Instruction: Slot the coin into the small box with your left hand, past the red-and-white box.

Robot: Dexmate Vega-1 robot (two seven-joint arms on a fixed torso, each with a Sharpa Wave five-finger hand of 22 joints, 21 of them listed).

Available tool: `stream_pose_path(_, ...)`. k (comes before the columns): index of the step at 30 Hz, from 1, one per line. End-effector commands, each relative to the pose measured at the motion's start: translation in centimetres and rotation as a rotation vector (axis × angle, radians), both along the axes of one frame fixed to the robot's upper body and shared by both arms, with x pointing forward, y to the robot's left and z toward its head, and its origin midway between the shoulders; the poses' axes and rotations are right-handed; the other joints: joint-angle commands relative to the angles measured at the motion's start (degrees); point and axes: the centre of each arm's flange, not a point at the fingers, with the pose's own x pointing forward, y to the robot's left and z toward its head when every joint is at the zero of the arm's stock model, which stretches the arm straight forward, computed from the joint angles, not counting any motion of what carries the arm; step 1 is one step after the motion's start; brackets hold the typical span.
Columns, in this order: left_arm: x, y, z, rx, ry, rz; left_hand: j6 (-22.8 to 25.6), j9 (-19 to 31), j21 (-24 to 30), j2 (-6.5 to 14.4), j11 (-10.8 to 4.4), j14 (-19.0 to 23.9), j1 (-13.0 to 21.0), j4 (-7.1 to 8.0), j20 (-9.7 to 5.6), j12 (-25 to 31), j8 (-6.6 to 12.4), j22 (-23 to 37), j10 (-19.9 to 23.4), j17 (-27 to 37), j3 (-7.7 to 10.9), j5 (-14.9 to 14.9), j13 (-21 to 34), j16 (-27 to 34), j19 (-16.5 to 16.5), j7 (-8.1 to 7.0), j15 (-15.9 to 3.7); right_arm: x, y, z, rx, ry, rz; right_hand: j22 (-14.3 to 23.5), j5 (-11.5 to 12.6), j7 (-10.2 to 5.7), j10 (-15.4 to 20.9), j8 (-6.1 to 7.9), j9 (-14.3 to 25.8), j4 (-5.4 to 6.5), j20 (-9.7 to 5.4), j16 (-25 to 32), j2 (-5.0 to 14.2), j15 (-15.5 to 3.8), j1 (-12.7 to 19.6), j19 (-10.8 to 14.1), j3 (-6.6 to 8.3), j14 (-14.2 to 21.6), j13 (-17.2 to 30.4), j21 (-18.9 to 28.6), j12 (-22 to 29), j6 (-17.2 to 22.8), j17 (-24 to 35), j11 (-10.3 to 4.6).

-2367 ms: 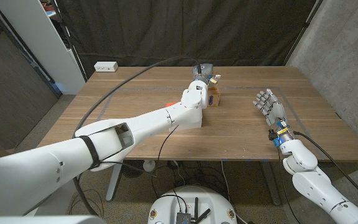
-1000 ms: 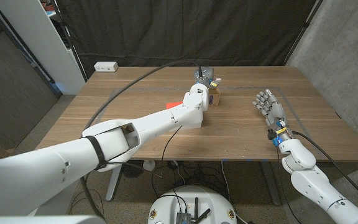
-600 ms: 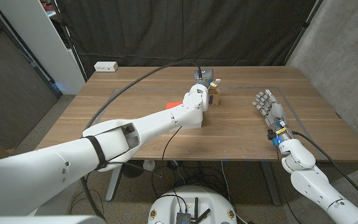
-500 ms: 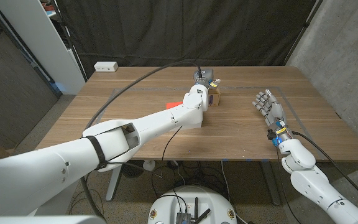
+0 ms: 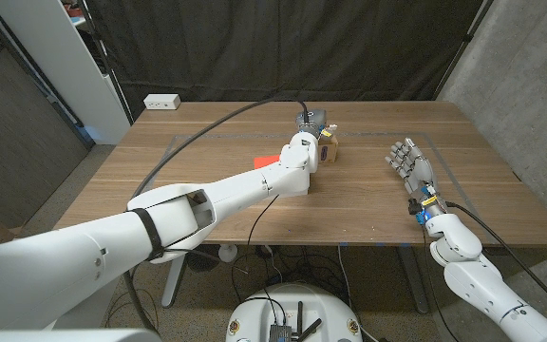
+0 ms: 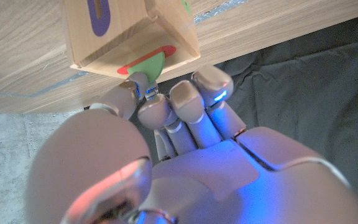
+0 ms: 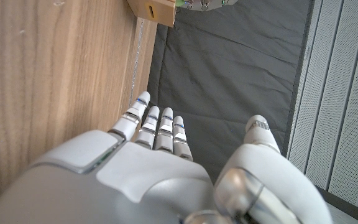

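A green coin (image 6: 146, 66) is pinched edge-on at the slot of the small box (image 6: 129, 34) by the left hand (image 6: 166, 118).

The box is a plain wooden cube with smooth faces and coloured shapes on them — a red slot surround and a purple oval are seen. It stands far of centre on the grained wooden table (image 5: 368, 204). The thin, round coin is partly sunk in the slot, fingertips (image 6: 143, 84) touching its rim. A red-and-white box (image 5: 266, 160) lies near the left forearm. To the right, well apart, the right hand (image 5: 410, 161) is held spread — nothing in it.
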Motion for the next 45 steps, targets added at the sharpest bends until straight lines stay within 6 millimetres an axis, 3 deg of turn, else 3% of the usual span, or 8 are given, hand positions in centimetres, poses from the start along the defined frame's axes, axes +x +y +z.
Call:
stream_pose_path(1,0.2,0.2,-0.7,0.009,0.022,0.006,-0.7,-0.3,0.2,-0.4,-0.20,0.0,0.0,0.08,-2.54,0.2,-0.45,0.1,0.2,0.3,-0.21,0.2,0.3,-0.1,-0.1,-0.17,-0.11,-0.2,0.1,-0.1,-0.006,-0.001,0.001,0.1,0.2,-0.42,0.4,0.11,0.2,-0.04,0.05,0.1,0.41,-0.22,0.3,0.5,0.16,0.5,0.1,-0.1,0.0,0.2,0.0,0.01)
stream_pose_path(18,0.5,0.6,-0.8,0.020,0.049,0.005,-4.1,-2.6,-0.8,-3.1,-0.13,-0.4,-4.7,0.66,-2.50,-0.9,-3.49,-0.3,0.2,-0.8,-1.41,-0.1,-1.4,-0.6,0.2,0.90,-0.23,-0.2,0.2,0.1,-0.008,0.000,0.000,0.1,0.3,-0.43,0.5,0.12,0.2,-0.09,-0.04,0.1,0.50,-0.17,0.5,0.5,0.27,0.5,0.1,-0.1,0.0,0.2,0.0,-0.11)
stream_pose_path(28,0.4,0.8,-0.4,0.002,0.048,-0.009,-4.1,-4.0,-1.0,-3.2,-0.17,-0.1,-6.3,0.65,-2.49,-0.3,-4.60,-0.2,0.4,-1.1,-0.86,-0.2,-1.1,-0.5,0.7,0.68,-0.25,-0.2,0.2,0.2,-0.009,-0.002,-0.007,0.1,0.4,-0.45,0.5,0.12,0.2,-0.13,0.01,0.1,0.57,-0.20,0.6,0.5,0.35,0.4,0.1,-0.1,0.0,0.2,-0.1,-0.11)
stream_pose_path(45,-0.6,0.3,1.9,-0.026,-0.029,-0.052,-3.3,-5.0,-0.5,-2.9,-0.15,0.2,-7.3,0.38,-2.49,-0.2,-5.29,0.0,0.3,-1.1,0.53,-0.2,-1.8,-0.3,0.8,0.78,-0.25,0.0,0.3,0.7,-0.008,-0.026,-0.007,0.1,0.4,-0.42,0.3,0.16,0.2,-0.19,-0.28,0.2,0.61,-0.25,0.9,0.9,0.47,0.7,0.1,0.1,-0.1,0.4,-0.1,-0.29)
